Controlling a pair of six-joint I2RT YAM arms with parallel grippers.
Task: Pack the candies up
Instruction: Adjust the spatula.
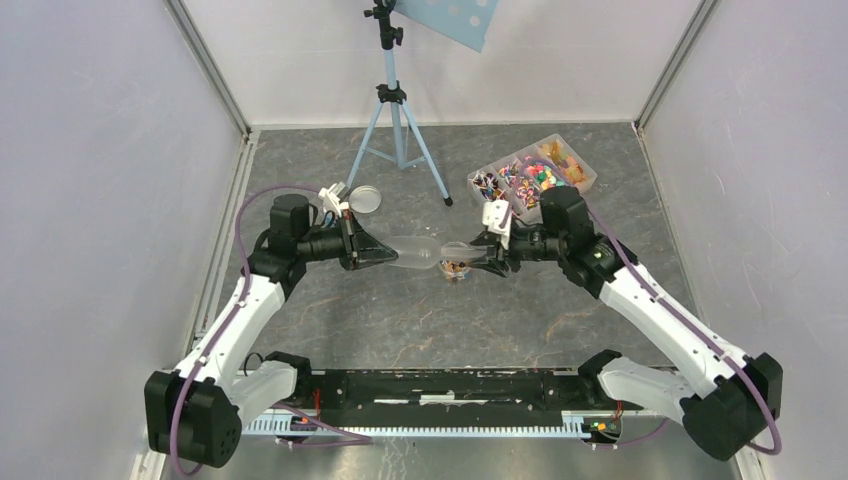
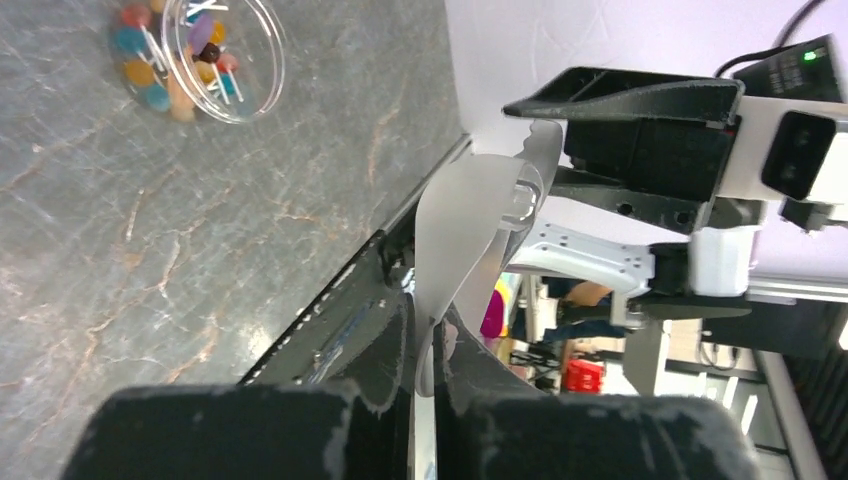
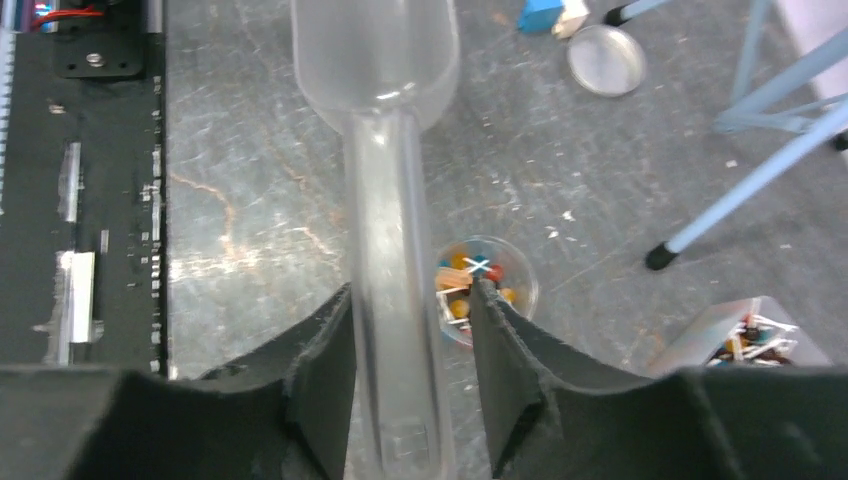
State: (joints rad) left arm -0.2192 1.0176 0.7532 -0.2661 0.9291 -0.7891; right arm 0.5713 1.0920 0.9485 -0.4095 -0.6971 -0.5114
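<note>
Clear plastic scoop (image 1: 420, 252) hanging level over the grey table (image 1: 400, 320), between the two arms. Left gripper (image 2: 432, 335) pinched tight on the thin wall of the scoop's bowl, fingers nearly meeting. Right gripper (image 3: 412, 290) parted a little round the handle: one finger against it, the other just off, a sliver of table showing between. Candies (image 3: 462, 265) in a small round clear cup (image 3: 531, 295) on the table, right under the handle, beside the right gripper's fingers. More candies heaped in the compartments of a clear tray (image 1: 549, 139) at the far right. Round lid (image 1: 363, 198) flat on the table near the left wrist; light blue tripod (image 1: 397, 120) behind.
</note>
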